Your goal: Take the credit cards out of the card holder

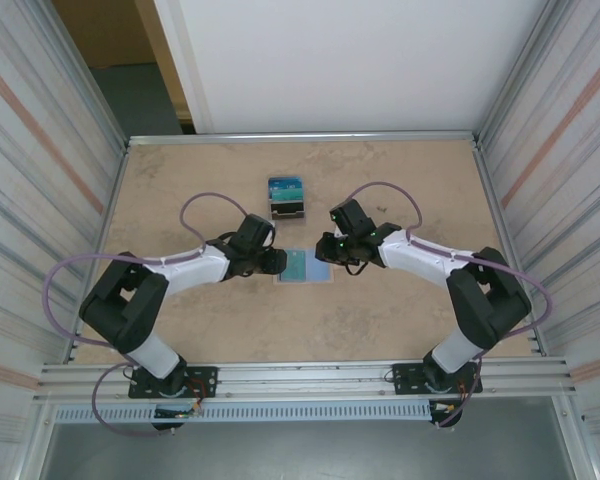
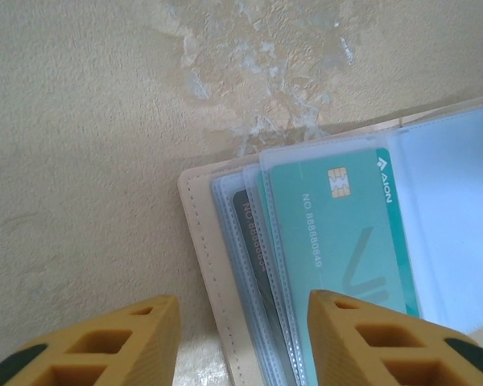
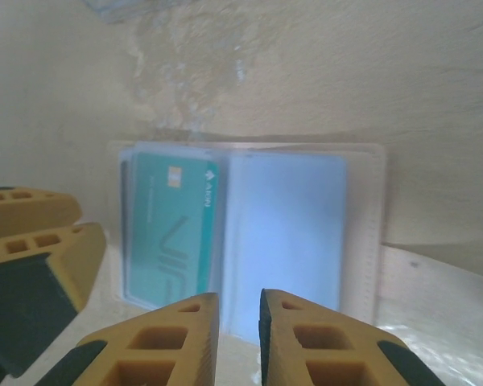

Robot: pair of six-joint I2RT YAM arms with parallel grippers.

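Observation:
The card holder (image 1: 305, 268) lies open on the table between both grippers; its tan edge (image 2: 201, 241) and clear sleeves show close up. A teal credit card (image 2: 338, 233) sits in the top sleeve, with a dark card (image 2: 249, 233) in a sleeve beneath it. My left gripper (image 2: 241, 346) is open and straddles the holder's left edge. The right gripper (image 3: 239, 326) hovers at the near edge of the pale-blue sleeve (image 3: 286, 233), its jaws a narrow slit apart with nothing clearly pinched. A blue card (image 1: 286, 187) and a teal card sit in a dark holder farther back.
The tan tabletop is fenced by corrugated metal walls (image 1: 40, 150) left and right and a white panel at the back. The left gripper's fingers (image 3: 40, 241) crowd the holder's left side in the right wrist view.

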